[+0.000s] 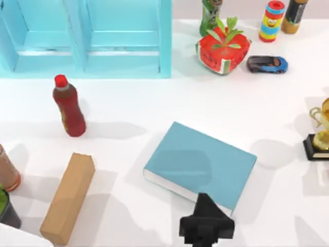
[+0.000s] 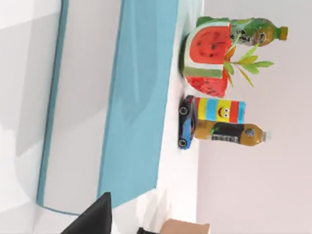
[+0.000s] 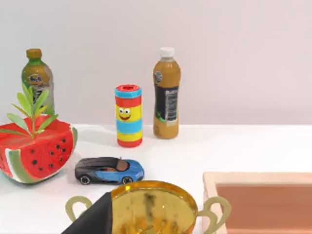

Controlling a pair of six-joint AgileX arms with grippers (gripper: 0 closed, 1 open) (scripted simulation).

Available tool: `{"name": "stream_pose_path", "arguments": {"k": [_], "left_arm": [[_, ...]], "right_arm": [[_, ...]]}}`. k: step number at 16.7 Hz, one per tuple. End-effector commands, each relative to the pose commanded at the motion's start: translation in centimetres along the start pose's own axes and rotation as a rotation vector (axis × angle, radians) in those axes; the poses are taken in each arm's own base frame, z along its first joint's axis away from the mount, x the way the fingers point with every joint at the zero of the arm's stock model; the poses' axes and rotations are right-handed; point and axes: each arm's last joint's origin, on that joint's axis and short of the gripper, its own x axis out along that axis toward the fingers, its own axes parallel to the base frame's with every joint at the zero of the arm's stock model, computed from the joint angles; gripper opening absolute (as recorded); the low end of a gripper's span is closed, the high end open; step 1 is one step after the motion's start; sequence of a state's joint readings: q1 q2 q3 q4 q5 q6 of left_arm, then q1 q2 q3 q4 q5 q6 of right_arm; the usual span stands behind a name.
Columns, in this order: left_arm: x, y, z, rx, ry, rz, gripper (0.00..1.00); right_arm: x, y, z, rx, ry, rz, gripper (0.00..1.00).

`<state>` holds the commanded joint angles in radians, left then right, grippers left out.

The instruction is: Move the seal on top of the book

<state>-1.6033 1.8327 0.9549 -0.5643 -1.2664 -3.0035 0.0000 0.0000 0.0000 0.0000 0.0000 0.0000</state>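
Note:
The book lies flat in the middle of the table, with a light teal cover and white page edges. My left gripper hangs as a black shape over the book's near corner, at the bottom edge of the top view. In the left wrist view the book's cover runs close under the camera, with one dark finger at the picture's edge. The seal is hidden. One dark finger of my right gripper shows in the right wrist view, close in front of a gold trophy.
A long tan box and a red bottle stand left of the book. A turquoise shelf unit fills the back left. A watermelon planter, toy car and bottles line the back right. The trophy and a wooden tray stand at the right.

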Motion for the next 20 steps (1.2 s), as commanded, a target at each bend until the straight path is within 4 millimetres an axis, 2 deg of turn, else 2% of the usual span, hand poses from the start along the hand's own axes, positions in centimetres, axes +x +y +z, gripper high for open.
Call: {"name": "stream_pose_path", "arguments": {"k": [3,6,9,12,14,16,20], "left_arm": [[1.4,-3.5,1.0,0.009,-0.015,0.049,1.00],[3.3,-7.9,3.5,0.049,-0.017,0.104,1.00],[5.2,-12.0,8.0,0.146,0.006,0.138,1.00],[6.2,-14.7,13.9,0.321,0.042,0.115,1.00],[6.3,-15.3,17.9,0.478,0.053,0.067,1.00],[5.9,-15.0,21.5,0.654,0.042,0.001,1.00],[4.8,-12.2,26.8,1.010,-0.055,-0.125,1.00]], "right_arm": [[0.0,0.0,0.0,0.000,0.000,0.000,1.00],[0.0,0.0,0.0,0.000,0.000,0.000,1.00],[0.0,0.0,0.0,0.000,0.000,0.000,1.00],[0.0,0.0,0.0,0.000,0.000,0.000,1.00],[0.0,0.0,0.0,0.000,0.000,0.000,1.00],[0.0,0.0,0.0,0.000,0.000,0.000,1.00],[0.0,0.0,0.0,0.000,0.000,0.000,1.00]]}}
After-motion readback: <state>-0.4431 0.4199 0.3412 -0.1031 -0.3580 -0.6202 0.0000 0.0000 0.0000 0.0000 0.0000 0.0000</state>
